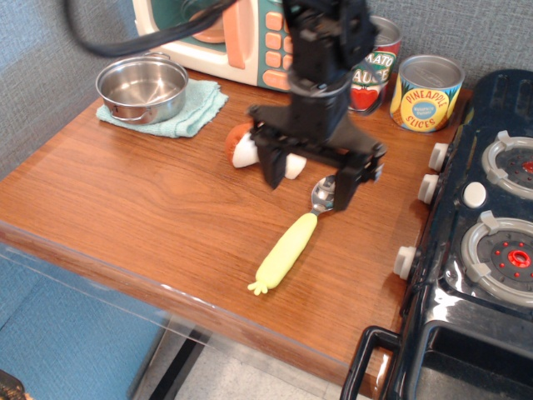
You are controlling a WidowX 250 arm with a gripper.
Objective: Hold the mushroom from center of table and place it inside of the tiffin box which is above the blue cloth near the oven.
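The mushroom point(240, 143) lies on its side near the middle of the table point(125, 196), reddish-brown cap to the left, white stem to the right. My gripper point(306, 179) hangs open and empty over it; the left finger stands in front of the stem, the right finger over the spoon's bowl. The shiny tiffin box point(141, 87) stands empty on the blue cloth point(193, 112) at the back left, beside the oven point(241, 42).
A yellow-handled spoon point(287, 248) lies toward the table's front edge. A tomato sauce can point(371, 71) and a pineapple can point(426, 93) stand at the back right. A black toy stove point(483, 250) borders the right side.
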